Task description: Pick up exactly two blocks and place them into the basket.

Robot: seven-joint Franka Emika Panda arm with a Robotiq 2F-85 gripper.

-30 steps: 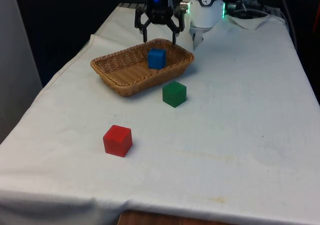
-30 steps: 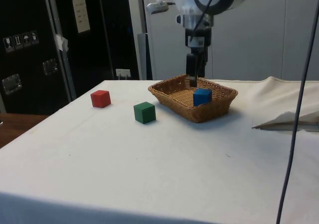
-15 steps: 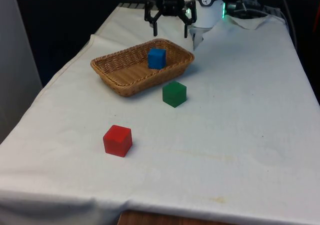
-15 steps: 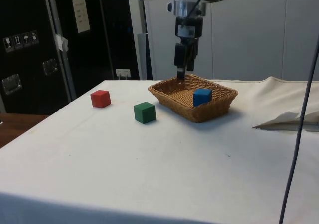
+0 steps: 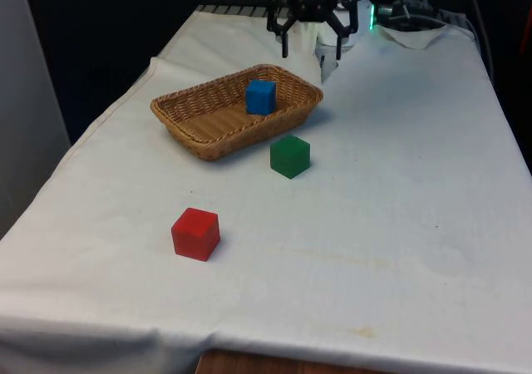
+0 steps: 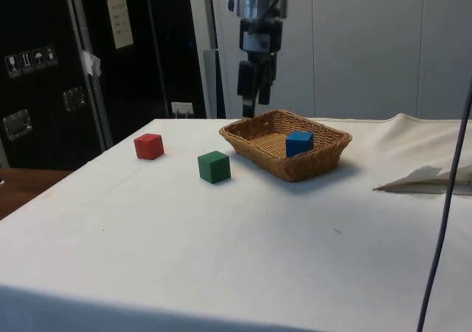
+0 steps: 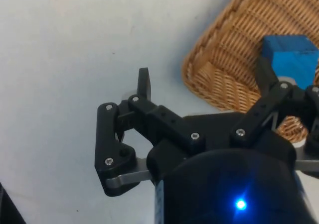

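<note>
Front view: a woven wicker basket [image 5: 208, 125] sits on the white cloth with a blue block [image 5: 260, 96] already inside it. A green block [image 5: 289, 156] rests just beside the basket's near rim, and a red block [image 5: 196, 233] lies farther off, well apart. The black gripper [image 5: 311, 46] hangs above the table beyond the basket, fingers spread and empty. The blocks look rigid, light and flat-sided, so pinching two opposite faces should hold one squarely.
</note>
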